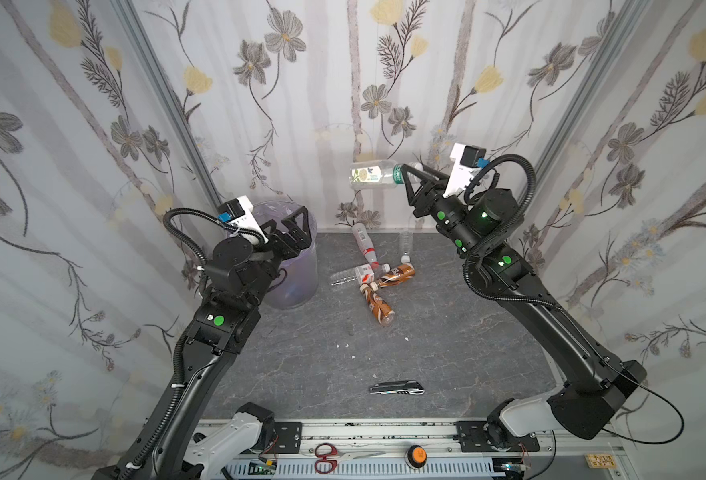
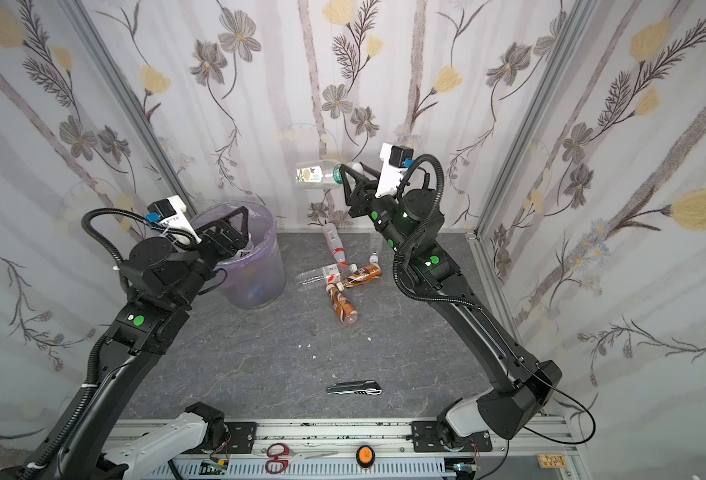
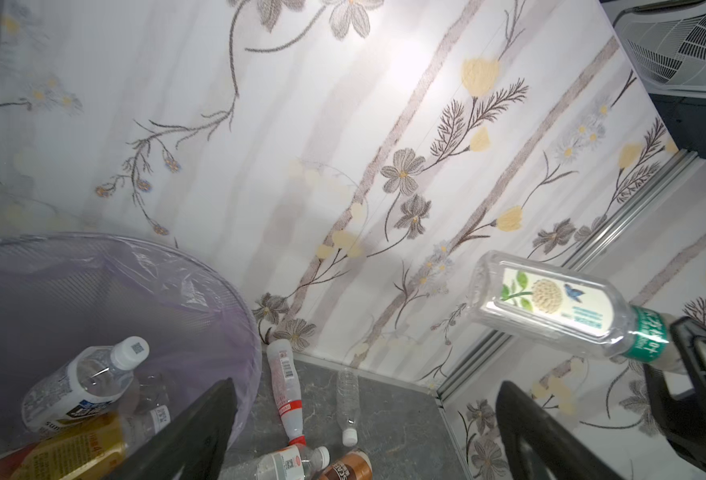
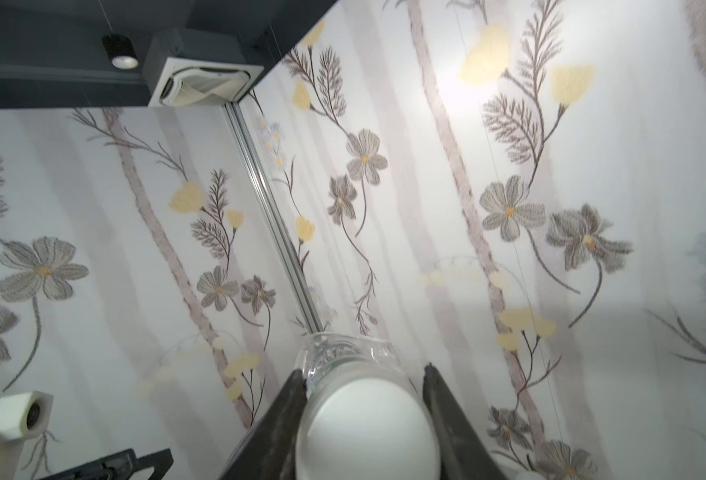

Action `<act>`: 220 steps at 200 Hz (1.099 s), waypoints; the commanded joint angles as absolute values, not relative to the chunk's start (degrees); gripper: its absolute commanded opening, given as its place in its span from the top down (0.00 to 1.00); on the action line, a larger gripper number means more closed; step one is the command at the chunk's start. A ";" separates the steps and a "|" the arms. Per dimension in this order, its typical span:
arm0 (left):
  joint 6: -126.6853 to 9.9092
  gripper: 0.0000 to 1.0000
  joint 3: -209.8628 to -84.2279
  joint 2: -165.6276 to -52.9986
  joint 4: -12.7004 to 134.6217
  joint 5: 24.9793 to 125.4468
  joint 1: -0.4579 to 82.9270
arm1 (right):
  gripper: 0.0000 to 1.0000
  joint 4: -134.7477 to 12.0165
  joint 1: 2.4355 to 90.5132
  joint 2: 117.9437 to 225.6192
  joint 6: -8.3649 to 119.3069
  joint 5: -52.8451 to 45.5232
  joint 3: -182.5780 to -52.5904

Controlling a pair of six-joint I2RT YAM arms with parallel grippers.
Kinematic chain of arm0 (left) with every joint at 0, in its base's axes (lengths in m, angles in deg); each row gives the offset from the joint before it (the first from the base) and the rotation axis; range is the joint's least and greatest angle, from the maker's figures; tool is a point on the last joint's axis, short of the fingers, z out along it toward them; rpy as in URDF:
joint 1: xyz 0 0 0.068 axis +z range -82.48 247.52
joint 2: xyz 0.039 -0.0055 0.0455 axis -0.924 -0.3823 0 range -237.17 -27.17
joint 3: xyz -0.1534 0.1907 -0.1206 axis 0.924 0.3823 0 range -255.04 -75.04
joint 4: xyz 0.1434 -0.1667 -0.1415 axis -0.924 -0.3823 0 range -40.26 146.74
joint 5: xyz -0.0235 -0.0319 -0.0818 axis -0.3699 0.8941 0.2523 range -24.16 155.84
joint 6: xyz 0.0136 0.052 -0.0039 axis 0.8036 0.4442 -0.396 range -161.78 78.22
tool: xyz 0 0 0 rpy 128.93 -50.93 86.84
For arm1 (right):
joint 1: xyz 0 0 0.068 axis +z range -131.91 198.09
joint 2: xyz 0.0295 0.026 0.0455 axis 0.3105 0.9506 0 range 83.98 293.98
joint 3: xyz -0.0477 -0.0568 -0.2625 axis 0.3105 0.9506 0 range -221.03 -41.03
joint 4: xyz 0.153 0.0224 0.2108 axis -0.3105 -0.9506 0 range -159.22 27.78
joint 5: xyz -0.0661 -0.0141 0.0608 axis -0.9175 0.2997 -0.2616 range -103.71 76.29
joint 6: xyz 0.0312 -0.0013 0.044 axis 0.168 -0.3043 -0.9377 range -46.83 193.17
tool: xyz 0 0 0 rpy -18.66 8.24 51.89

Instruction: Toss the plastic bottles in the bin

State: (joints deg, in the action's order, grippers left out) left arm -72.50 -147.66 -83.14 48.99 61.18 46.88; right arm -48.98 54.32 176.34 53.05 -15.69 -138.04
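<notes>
My right gripper [image 1: 411, 168] [image 4: 363, 372] is raised high near the back wall, shut on the white-capped neck of a clear plastic bottle [image 1: 374, 174] [image 3: 551, 303] with a white and green label; the bottle lies level and points left. The bin [image 1: 297, 274] [image 3: 201, 316], lined with a lavender bag, stands at the back left. Over its rim my left gripper [image 1: 293, 222] [image 3: 366, 384] hangs open and empty. Inside the bin lie a clear bottle [image 3: 81, 382] and a yellow-labelled one [image 3: 72, 453]. Several bottles lie on the floor: a red-labelled one [image 1: 364, 243], a clear one [image 1: 405, 241] and two brown ones [image 1: 397, 275] [image 1: 378, 305].
A grey folding utility knife [image 1: 396, 387] lies on the dark floor near the front. Scissors [image 1: 326, 457] and an orange knob [image 1: 415, 455] sit on the front rail. Flowered walls close in the back and both sides.
</notes>
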 commanded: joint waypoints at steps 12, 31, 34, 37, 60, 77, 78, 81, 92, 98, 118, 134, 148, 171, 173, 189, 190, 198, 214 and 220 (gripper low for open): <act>-74.81 0.00 -145.68 -81.34 47.60 61.34 49.98 | 0.70 -48.35 57.27 184.57 54.56 -17.49 -146.53; -75.58 0.00 -143.95 -80.19 47.43 62.03 51.42 | 0.70 -53.26 59.77 194.32 53.28 -15.62 -154.72; -75.69 0.00 -143.69 -80.00 47.38 62.16 51.61 | 0.70 -54.25 60.23 195.98 53.16 -15.19 -156.12; -75.78 0.00 -143.49 -79.78 47.34 62.22 51.86 | 0.70 -55.28 60.69 197.78 53.10 -14.82 -157.37; -76.01 0.00 -142.31 -77.74 46.34 62.24 53.72 | 0.57 -63.69 64.15 209.15 54.06 -13.87 -167.25; -75.81 0.00 -141.78 -76.91 45.59 62.95 54.99 | 0.39 -67.14 64.72 214.22 54.93 -13.03 -173.00; -75.80 0.00 -141.77 -76.91 45.54 63.03 55.02 | 0.38 -67.32 64.69 214.45 54.95 -13.02 -173.46; -75.80 0.00 -141.68 -76.89 45.45 63.21 55.11 | 0.35 -67.84 64.68 214.85 55.05 -13.00 -174.46; -75.81 0.00 -141.45 -77.34 45.15 64.29 55.44 | 0.25 -68.71 64.71 215.11 55.71 -13.24 -176.33; -75.92 0.00 -141.21 -77.65 45.05 64.77 55.48 | 0.22 -68.56 64.73 214.39 56.26 -13.72 -176.38; -76.07 0.00 -140.20 -77.94 45.03 65.49 55.50 | 0.06 -69.30 64.74 211.83 58.58 -15.70 -176.21; -75.80 0.00 -139.65 -78.06 45.05 65.66 55.42 | 0.00 -70.46 64.64 209.54 59.54 -16.59 -175.05; -75.77 0.00 -139.56 -78.72 45.10 66.64 55.48 | 0.00 -70.18 63.79 206.77 59.40 -16.83 -171.58; -75.98 0.00 -139.56 -80.98 45.05 69.52 54.63 | 0.00 -67.97 61.69 200.59 58.29 -17.13 -162.05; -76.02 0.00 -139.56 -81.21 45.05 69.55 54.30 | 0.00 -67.72 61.47 200.01 58.22 -17.25 -161.04; -74.92 0.00 -139.48 -83.20 45.05 68.78 50.60 | 0.00 -65.07 59.38 194.94 56.91 -17.74 -152.15; -74.79 0.00 -139.52 -83.31 45.05 68.63 50.32 | 0.00 -64.83 59.17 194.65 56.82 -17.75 -151.70; -73.82 0.00 -139.52 -84.43 44.90 67.12 47.57 | 0.00 -63.40 57.90 192.18 55.94 -17.61 -146.99; -72.02 0.00 -139.64 -87.20 44.62 63.27 41.65 | 0.00 -61.34 54.83 187.46 54.20 -16.91 -137.87; -71.32 0.00 -139.87 -88.60 44.38 62.14 39.34 | 0.00 -61.00 53.78 185.77 53.68 -16.74 -134.68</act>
State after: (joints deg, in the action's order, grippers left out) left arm -74.73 -139.62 -85.43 44.21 66.60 45.42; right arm -66.03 56.96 190.85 56.85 -16.65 -143.53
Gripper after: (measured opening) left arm 0.997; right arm 0.996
